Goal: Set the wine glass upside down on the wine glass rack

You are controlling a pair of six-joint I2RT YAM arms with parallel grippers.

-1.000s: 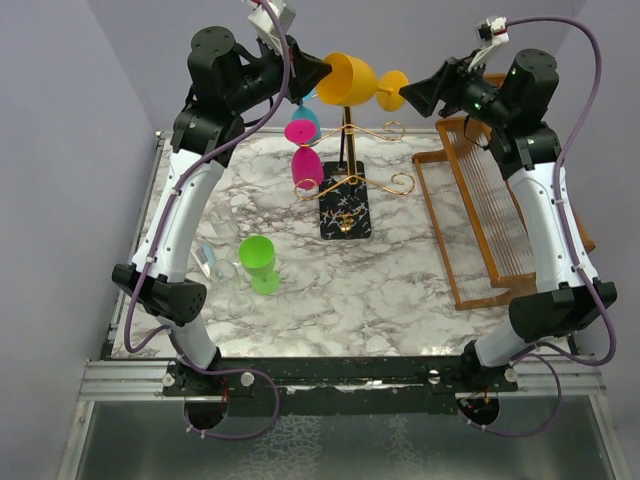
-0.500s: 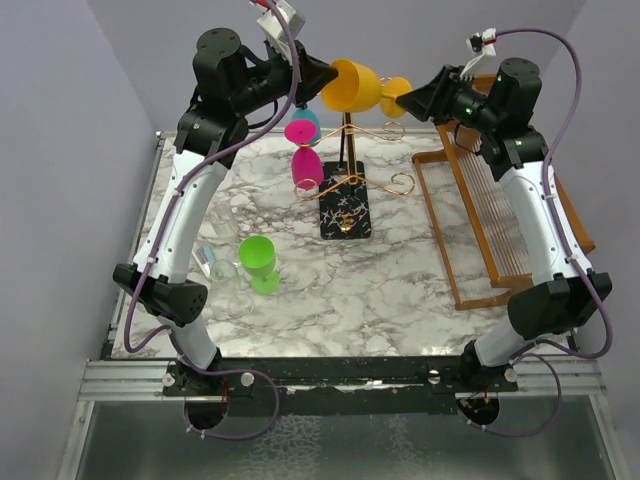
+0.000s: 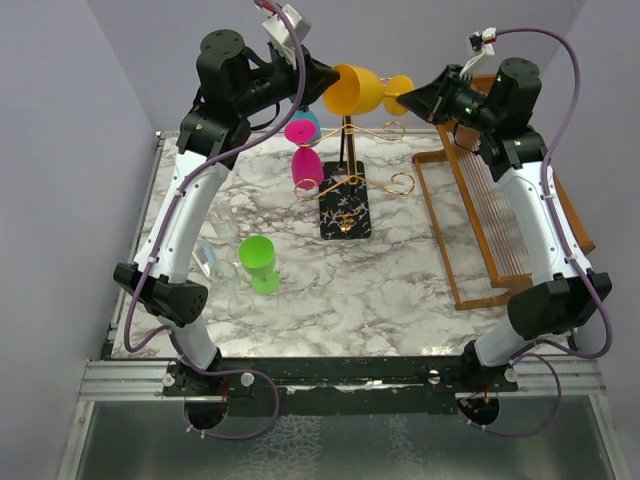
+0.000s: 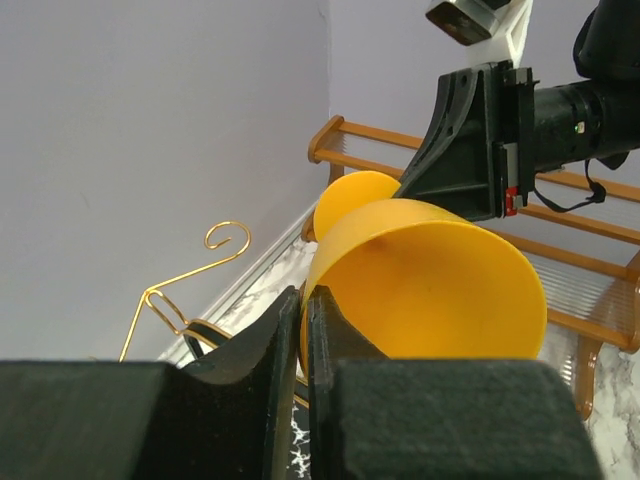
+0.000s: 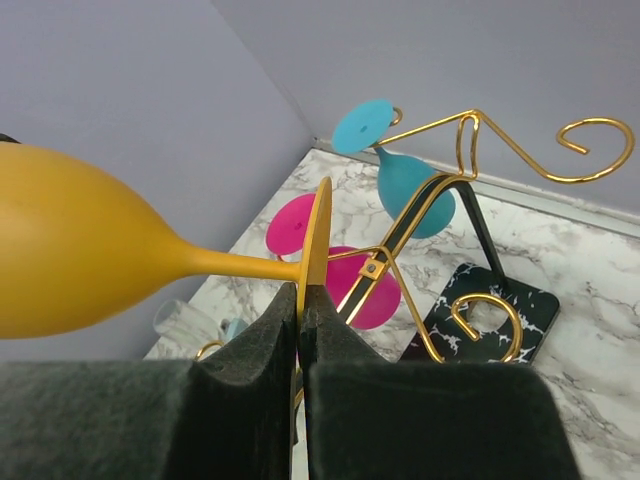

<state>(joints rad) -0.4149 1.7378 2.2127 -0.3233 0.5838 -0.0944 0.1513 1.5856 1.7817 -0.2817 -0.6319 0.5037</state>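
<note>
On the marble table (image 3: 400, 290), far left, a green glass (image 3: 258, 262) stands upright with a clear object (image 3: 207, 260) just beside it, too faint to make out. Above them the left arm reaches up and inward; the left gripper (image 4: 303, 300) has its fingers (image 4: 280, 335) pressed together on the rim of the yellow wine glass (image 3: 352, 88), one inside the bowl and one outside. The glass is held level in the air between the two arms, mouth to the left and foot to the right. In the top view it sits over the central post of the wine glass rack (image 3: 343, 212).

On the rack's left arms a pink glass (image 3: 305, 165) hangs bowl down, and a teal glass (image 5: 410, 185) hangs behind it; the black speckled base rests on the table. The gold scrolls on the right carry nothing.

The right gripper (image 5: 298, 295) is pinched shut on the thin foot disc of the yellow glass; the wrist view shows the disc edge-on between the pads (image 5: 250, 340). Gold wire crosses just behind the foot, and I cannot tell whether they touch. At the far right, a wooden rack (image 3: 490, 220) stands upright on the table.
</note>
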